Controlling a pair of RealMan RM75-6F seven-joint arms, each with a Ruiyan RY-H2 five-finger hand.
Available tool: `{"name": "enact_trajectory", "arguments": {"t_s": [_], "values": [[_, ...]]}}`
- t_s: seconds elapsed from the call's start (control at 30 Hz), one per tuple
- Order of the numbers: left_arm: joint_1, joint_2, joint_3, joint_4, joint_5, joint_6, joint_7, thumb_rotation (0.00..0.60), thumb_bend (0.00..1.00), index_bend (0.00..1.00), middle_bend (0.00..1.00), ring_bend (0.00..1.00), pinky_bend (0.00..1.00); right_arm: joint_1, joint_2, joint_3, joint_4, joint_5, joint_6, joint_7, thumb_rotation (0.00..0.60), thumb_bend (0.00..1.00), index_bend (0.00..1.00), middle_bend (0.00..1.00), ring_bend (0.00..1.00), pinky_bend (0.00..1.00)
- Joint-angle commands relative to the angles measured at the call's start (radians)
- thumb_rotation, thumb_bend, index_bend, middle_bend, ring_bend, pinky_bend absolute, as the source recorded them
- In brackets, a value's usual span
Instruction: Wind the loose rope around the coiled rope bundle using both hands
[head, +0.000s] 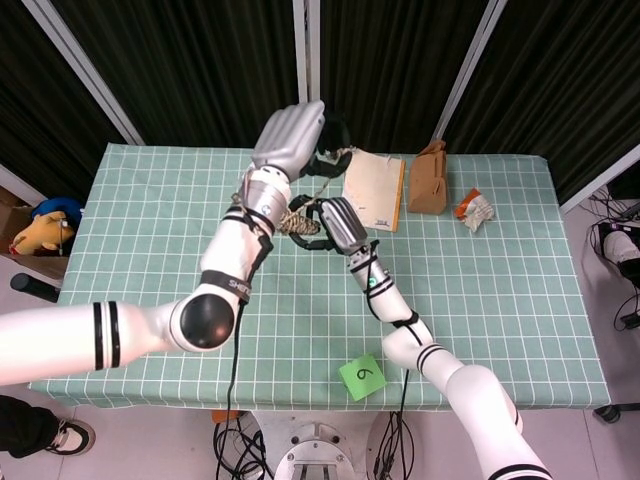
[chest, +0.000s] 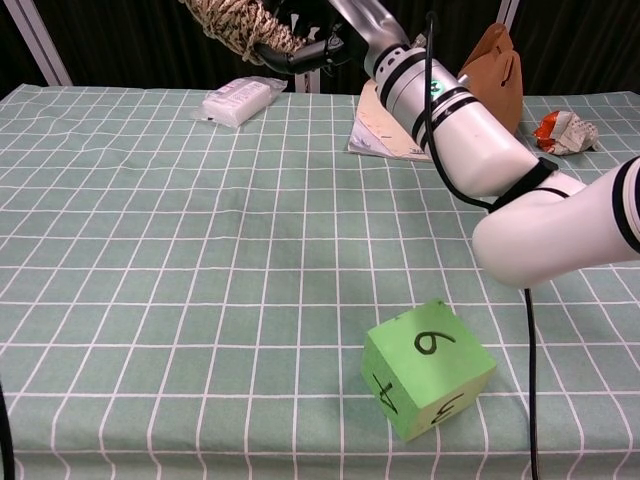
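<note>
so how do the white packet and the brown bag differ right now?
The white packet lies flat on the table; the brown bag stands upright. The packet is pale and looks sealed in clear wrap, while the bag is plain brown paper with a crumpled top. The packet sits left of the booklet, the bag right of it. Both rest at the table's far edge, untouched by either hand.

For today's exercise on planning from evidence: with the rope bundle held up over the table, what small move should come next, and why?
Probably the left robot hand should carry the loose rope round the coiled rope bundle for another turn. The right robot hand holds the bundle above the table, and a strand runs up from it toward the raised left robot hand, so there is rope left to wind.
</note>
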Motion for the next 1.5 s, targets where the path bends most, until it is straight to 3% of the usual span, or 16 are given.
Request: {"name": "enact_trajectory", "arguments": {"t_s": [0.03, 0.53, 0.93, 1.37, 1.5], "values": [[0.005, -0.017, 0.002, 0.061, -0.056, -0.032, 0.004, 0.600, 0.56, 0.80, 0.62, 0.56, 0.68, -0.018, 0.016, -0.022, -0.029, -0.028, 0.050, 0.022, 0.600, 0.61, 0.94, 0.73, 0.68, 0.86], [0.045, -0.058, 0.050, 0.184, -0.119, -0.087, 0.056, 0.600, 0.56, 0.80, 0.62, 0.56, 0.68, -0.086, 0.051, -0.042, -0.158, -0.072, 0.201, 0.036, 0.600, 0.61, 0.94, 0.73, 0.68, 0.86], [0.142, -0.082, 0.107, 0.272, -0.163, -0.130, 0.076, 0.600, 0.56, 0.80, 0.61, 0.56, 0.68, -0.147, 0.076, 0.015, -0.218, -0.031, 0.260, 0.090, 0.600, 0.62, 0.94, 0.73, 0.68, 0.86], [0.270, -0.066, 0.151, 0.220, -0.128, -0.249, 0.017, 0.600, 0.56, 0.80, 0.61, 0.56, 0.68, -0.141, 0.065, 0.087, -0.210, 0.023, 0.227, 0.130, 0.600, 0.62, 0.94, 0.73, 0.68, 0.86], [0.304, -0.052, 0.167, 0.209, -0.113, -0.338, -0.010, 0.600, 0.56, 0.79, 0.61, 0.56, 0.68, -0.135, 0.070, 0.108, -0.220, 0.032, 0.233, 0.135, 0.600, 0.62, 0.94, 0.73, 0.68, 0.86]]}}
